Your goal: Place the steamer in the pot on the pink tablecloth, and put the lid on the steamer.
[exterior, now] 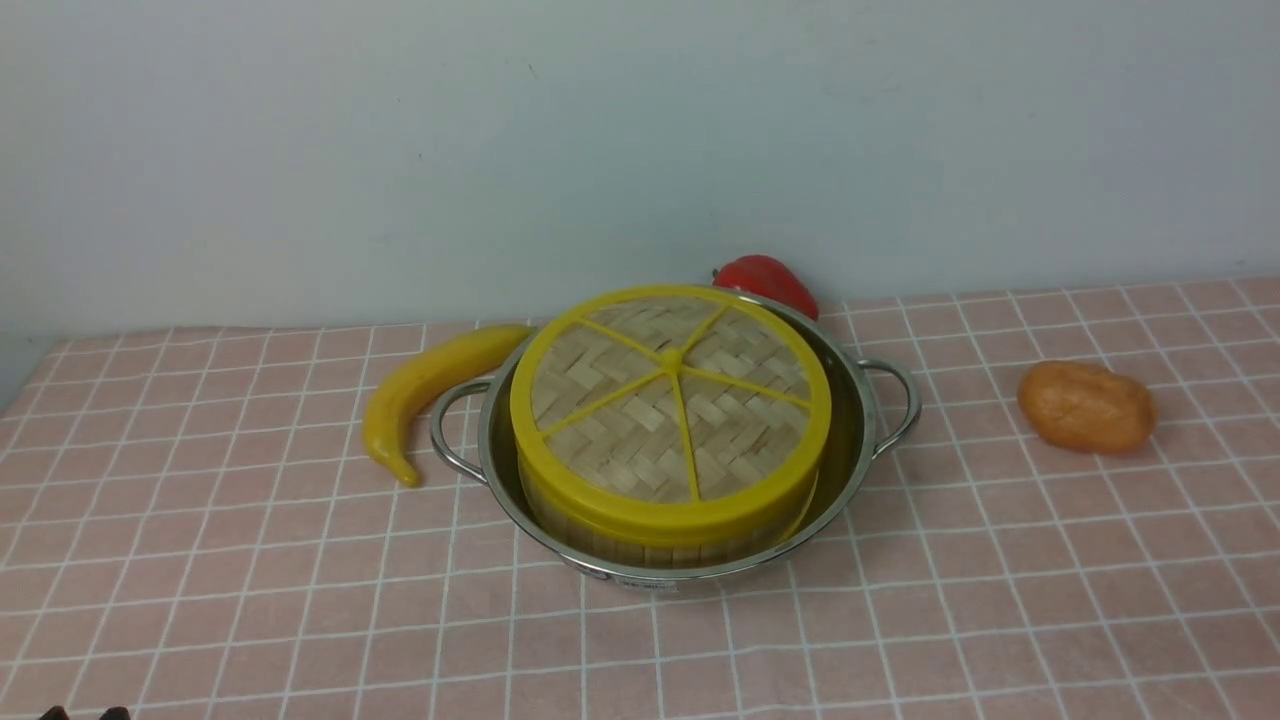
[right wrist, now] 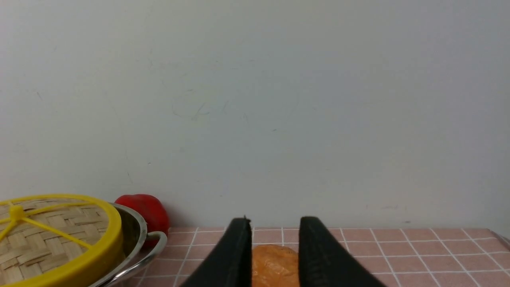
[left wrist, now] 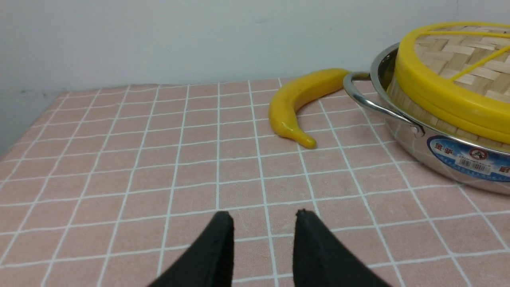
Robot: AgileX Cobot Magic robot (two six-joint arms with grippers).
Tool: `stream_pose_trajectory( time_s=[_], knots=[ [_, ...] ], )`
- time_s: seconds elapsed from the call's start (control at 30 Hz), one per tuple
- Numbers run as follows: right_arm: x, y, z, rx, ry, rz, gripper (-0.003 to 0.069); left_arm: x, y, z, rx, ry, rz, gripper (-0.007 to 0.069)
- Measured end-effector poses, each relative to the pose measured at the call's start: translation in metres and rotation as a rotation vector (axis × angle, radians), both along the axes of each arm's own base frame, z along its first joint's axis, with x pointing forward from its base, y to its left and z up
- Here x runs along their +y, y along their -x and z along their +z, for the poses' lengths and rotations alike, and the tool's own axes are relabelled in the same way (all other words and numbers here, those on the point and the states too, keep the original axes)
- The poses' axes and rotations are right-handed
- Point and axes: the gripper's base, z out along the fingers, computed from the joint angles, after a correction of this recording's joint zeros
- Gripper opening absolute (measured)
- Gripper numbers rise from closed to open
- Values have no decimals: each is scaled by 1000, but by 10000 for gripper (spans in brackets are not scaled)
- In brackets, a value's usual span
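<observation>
The shiny steel pot stands on the pink tablecloth at the middle. The bamboo steamer sits inside it, with only its strip wall showing. The woven lid with yellow rim and spokes lies flat on the steamer. The left wrist view shows the pot, steamer wall and lid. My left gripper is open and empty, low over the cloth, well short of the pot. My right gripper is open and empty, away from the pot and lid.
A yellow banana lies against the pot's left handle. A red pepper sits behind the pot by the wall. An orange lump lies to the right and shows beyond my right fingers. A wall bounds the back.
</observation>
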Motion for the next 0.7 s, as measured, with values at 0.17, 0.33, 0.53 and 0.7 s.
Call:
stream_pose_trajectory(
  time_s=[0.17,0.33,0.53,0.7],
  knots=[
    [0,0,0,0,0,0,209,0,0,0,4,1,-1,223],
    [0,0,0,0,0,0,223,0,0,-1,7,4,0,232],
    [0,0,0,0,0,0,235,0,0,-1,7,6,0,240],
    [0,0,0,0,0,0,239,0,0,-1,7,6,0,243]
  ],
)
